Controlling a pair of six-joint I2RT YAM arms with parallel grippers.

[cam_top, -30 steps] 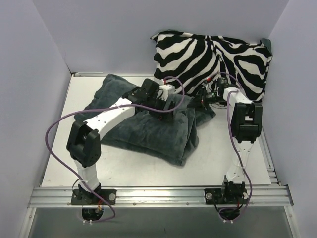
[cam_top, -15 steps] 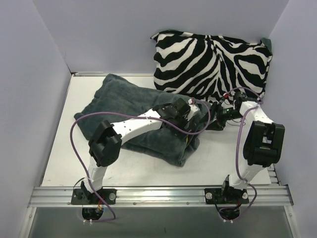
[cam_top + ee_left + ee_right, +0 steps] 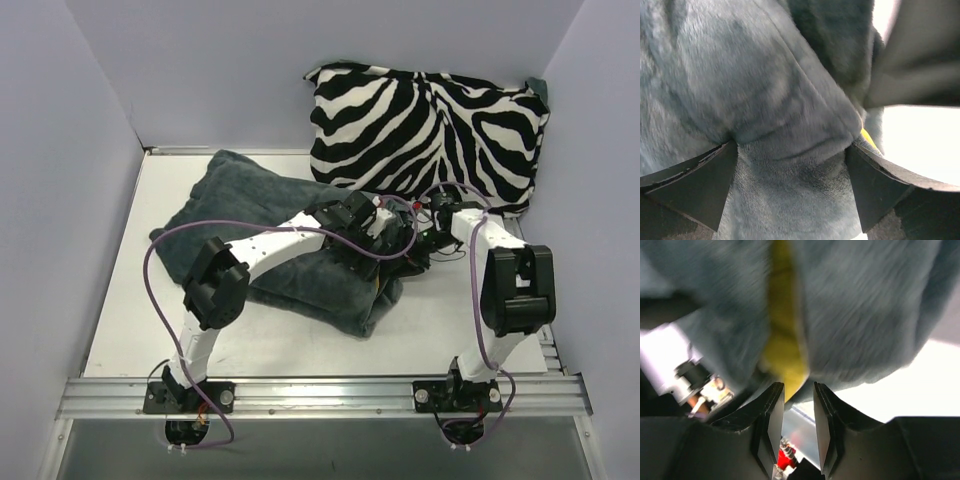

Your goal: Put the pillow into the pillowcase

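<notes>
Left gripper (image 3: 790, 165): spread wide, straddling a fold of dark grey plush pillowcase (image 3: 740, 75). Right gripper (image 3: 799, 410): narrow gap, pinching nothing, tips just below the pillow (image 3: 782, 340). Pillow: only a yellow strip peeking from the case opening. Case flat on table (image 3: 450, 320), left of centre. Zebra cushion (image 3: 430, 120) behind, against back wall.

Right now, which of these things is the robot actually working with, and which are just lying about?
Part of the job: the grey plush pillowcase; the yellow pillow, only a strip showing between grey folds.
Just lying about: the zebra-print cushion, leaning at the back wall.
</notes>
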